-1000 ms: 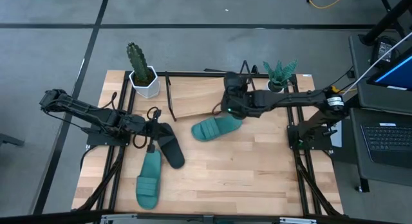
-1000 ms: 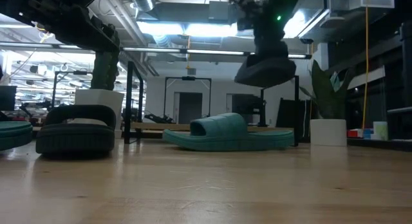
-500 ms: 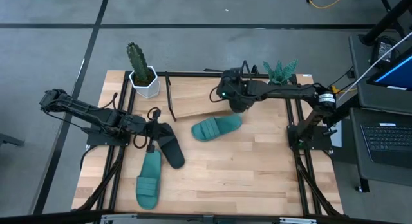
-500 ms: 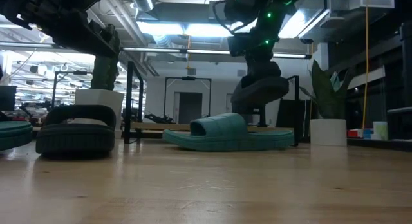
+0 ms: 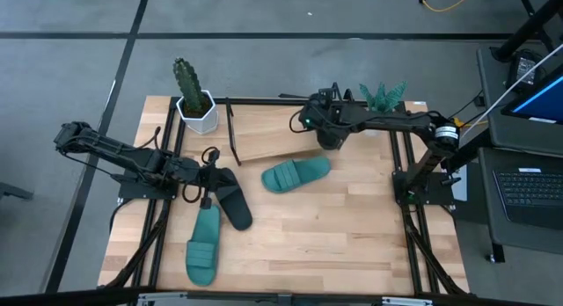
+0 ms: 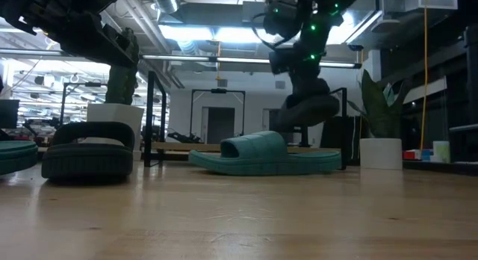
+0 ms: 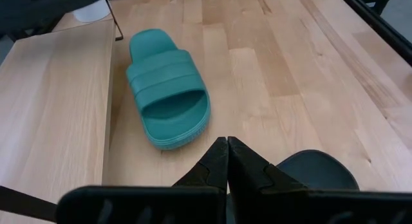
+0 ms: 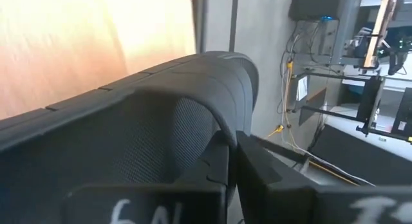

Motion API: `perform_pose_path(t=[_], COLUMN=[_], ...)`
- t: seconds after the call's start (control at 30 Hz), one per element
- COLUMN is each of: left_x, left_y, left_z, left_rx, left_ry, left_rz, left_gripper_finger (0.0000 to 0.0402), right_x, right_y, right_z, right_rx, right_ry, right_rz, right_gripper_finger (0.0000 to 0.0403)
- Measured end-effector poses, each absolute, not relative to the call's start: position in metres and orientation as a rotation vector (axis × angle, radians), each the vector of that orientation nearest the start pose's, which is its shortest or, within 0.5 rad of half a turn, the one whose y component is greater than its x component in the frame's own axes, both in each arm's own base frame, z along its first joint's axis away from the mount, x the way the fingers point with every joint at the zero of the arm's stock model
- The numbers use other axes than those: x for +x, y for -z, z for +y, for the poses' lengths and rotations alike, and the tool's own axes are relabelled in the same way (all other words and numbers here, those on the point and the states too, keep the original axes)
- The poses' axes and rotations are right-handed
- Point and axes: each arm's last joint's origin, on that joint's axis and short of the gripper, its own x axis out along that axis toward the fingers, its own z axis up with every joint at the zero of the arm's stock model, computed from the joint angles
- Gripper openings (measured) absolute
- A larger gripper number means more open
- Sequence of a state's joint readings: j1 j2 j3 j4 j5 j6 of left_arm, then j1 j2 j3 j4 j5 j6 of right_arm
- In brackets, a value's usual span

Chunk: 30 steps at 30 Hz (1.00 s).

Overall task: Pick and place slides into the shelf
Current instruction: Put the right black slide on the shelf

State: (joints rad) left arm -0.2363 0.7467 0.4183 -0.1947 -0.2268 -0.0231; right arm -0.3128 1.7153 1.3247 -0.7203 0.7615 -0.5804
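High view: the shelf (image 5: 264, 130) sat at the table's 12 o'clock edge, its slanted light-wood board bare where visible. The right gripper (image 5: 326, 137) was over the shelf's right end, at about 1 o'clock of the table centre, fingers clamped on a black slide (image 5: 331, 139). In the right wrist view this black slide (image 8: 148, 121) filled the left and lower part of the picture, its strap edge pinched between the dark fingers (image 8: 222, 166), with the pale board behind it. The low view showed the same slide (image 6: 310, 110) held clear of the table, above the teal slide (image 6: 261, 154).

That teal slide (image 5: 296, 175) lay flat on the table just at 6 o'clock of the shelf, not on it. A second teal slide (image 5: 203, 244) lay near 7 o'clock, and the other black slide (image 5: 232, 200) lay beside it toward 9 o'clock.

The left gripper (image 5: 208, 177) was at 9 o'clock, right by that black slide; in the left wrist view its fingers (image 7: 226, 161) were pressed together, holding nothing.

A cactus pot (image 5: 195, 108) stood at 11 o'clock.
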Motion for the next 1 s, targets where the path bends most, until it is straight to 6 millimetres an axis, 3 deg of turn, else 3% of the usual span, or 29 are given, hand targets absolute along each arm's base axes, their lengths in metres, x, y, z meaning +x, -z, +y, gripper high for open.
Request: perform_pose_path(t=[0.27, 0.87, 1.0], left_x=[0.158, 0.158, 0.158], left_y=[-0.213, -0.213, -0.213], left_z=[-0.031, -0.031, -0.031], left_rx=[0.097, 0.097, 0.097], left_ry=[0.003, 0.003, 0.003], left_rz=[0.509, 0.509, 0.508], left_gripper_finger=[0.0, 0.0, 0.0], right_x=[0.318, 0.313, 0.309], right_y=[-0.216, -0.213, -0.203], right_z=[-0.131, -0.14, -0.138], right_rx=[-0.739, -0.754, -0.753], right_ry=[0.634, 0.687, 0.679], right_rz=[1.363, 1.387, 1.4], right_gripper_finger=[0.0013, 0.0013, 0.0013])
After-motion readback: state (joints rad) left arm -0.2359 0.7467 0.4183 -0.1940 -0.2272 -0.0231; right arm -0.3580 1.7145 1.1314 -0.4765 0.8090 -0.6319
